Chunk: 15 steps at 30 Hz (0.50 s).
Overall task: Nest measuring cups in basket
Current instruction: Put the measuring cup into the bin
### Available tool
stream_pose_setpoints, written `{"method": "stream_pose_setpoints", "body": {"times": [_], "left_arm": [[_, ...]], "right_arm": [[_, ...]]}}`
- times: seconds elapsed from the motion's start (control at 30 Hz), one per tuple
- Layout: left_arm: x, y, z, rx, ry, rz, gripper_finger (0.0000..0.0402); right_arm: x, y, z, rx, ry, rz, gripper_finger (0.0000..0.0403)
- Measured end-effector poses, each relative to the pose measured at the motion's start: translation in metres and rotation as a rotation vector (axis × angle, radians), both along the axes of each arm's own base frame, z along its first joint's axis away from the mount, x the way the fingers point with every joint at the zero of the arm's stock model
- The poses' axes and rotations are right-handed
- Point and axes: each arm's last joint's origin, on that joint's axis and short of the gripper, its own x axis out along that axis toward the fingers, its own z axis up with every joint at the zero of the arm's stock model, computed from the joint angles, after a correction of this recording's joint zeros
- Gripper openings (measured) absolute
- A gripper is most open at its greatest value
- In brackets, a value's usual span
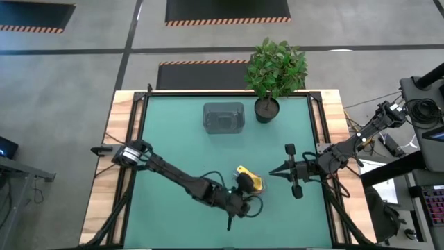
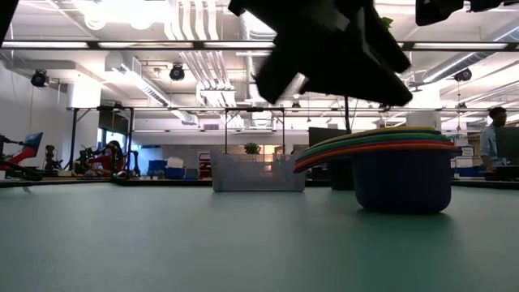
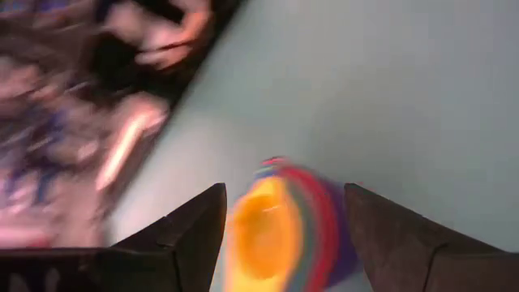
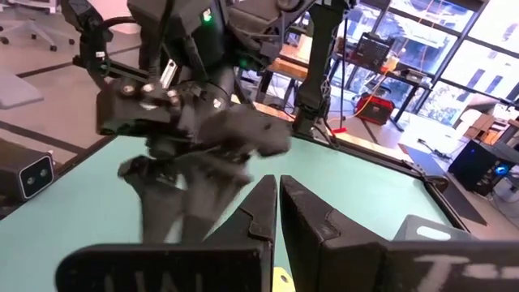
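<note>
While the basket (image 1: 223, 117) sits empty, the left hand (image 1: 244, 189) — unclenched — is above the nested cups (image 1: 254, 182).

The measuring cups (image 2: 401, 166) looked like smooth, slightly glossy plastic (stacked colours), the basket (image 1: 223, 117) translucent grey plastic. The bench (image 1: 180, 146) had a matt green top edged in pale wood.

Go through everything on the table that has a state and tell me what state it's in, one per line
measuring cups: nested in one stack, upright on the table, outside the basket
basket: upright, nothing visible inside
left gripper: open, fingers in the air above the cup stack
right gripper: shut, holding nothing, off to the stack's right
plant pot: upright beside the basket
</note>
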Motion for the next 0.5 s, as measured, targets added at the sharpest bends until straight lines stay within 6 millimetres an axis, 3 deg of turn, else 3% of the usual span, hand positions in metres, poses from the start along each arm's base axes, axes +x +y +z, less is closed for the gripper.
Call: {"method": "stream_pose_setpoints", "body": {"times": [0.2, 0.33, 0.5], "left_arm": [[-0.014, -0.012, -0.019, 0.004, -0.275, 0.273, 0.0225], [-0.028, -0.027, -0.03, 0.054, -0.382, 0.238, 0.0221], [-0.027, -0.023, -0.045, 0.063, -0.366, 0.2, 0.0226]], "right_arm": [[0.0, 0.0, 0.0, 0.009, 0.004, 0.0, 0.0009], [0.0, 0.0, -0.001, 0.007, 0.009, -0.001, 0.0009], [0.0, 0.0, 0.0, 0.011, 0.003, 0.0, 0.0009]]}}
